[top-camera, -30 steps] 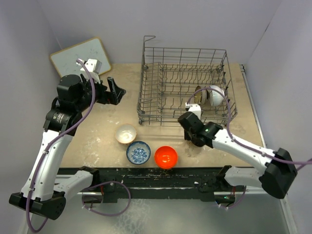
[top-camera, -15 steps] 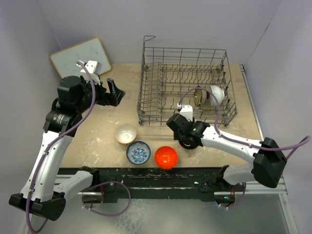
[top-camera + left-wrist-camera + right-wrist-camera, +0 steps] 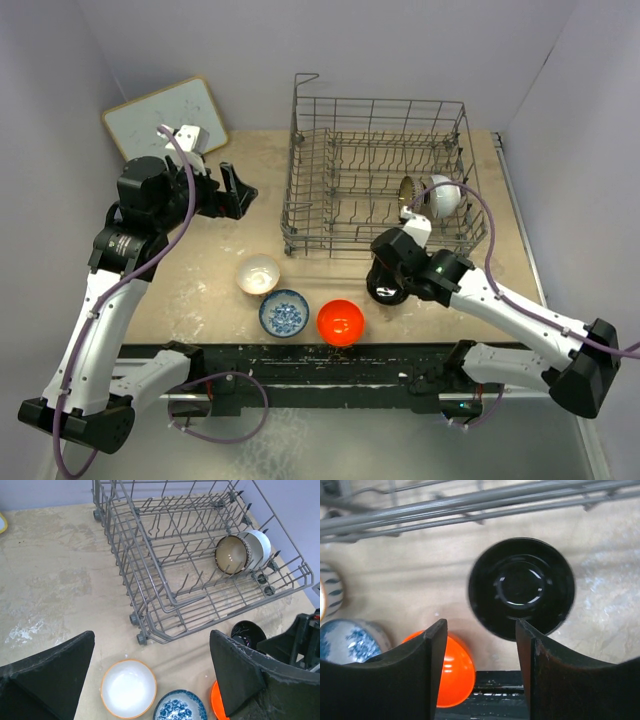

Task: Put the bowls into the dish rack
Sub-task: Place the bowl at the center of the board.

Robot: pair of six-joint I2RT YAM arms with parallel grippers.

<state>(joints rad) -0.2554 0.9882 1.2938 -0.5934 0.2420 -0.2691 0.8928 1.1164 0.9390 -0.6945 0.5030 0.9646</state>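
Note:
The dish rack point(image 3: 375, 180) stands at the back centre. A brown-rimmed bowl point(image 3: 407, 190) and a white bowl point(image 3: 445, 195) stand on edge in its right end. In front of the rack, the glossy black bowl point(image 3: 384, 289) lies on the table. Just above it hangs my right gripper point(image 3: 392, 268), open. The right wrist view shows the black bowl point(image 3: 521, 587) beyond the gripper point(image 3: 481, 625), with nothing between the fingers. The cream bowl point(image 3: 258, 274), blue-patterned bowl point(image 3: 284, 313) and orange bowl point(image 3: 340, 322) sit near the front edge. My left gripper point(image 3: 238, 188) hovers open left of the rack.
A white board point(image 3: 165, 118) lies at the back left, behind the left arm. The rack's loop handle point(image 3: 303, 80) rises at its back left corner. The table's dark front edge point(image 3: 300, 355) runs just below the orange bowl. Grey walls close in both sides.
My right gripper has gone from shut to open. The black bowl, held in my right gripper a second ago, now lies on the table in front of the rack. The left arm has not moved.

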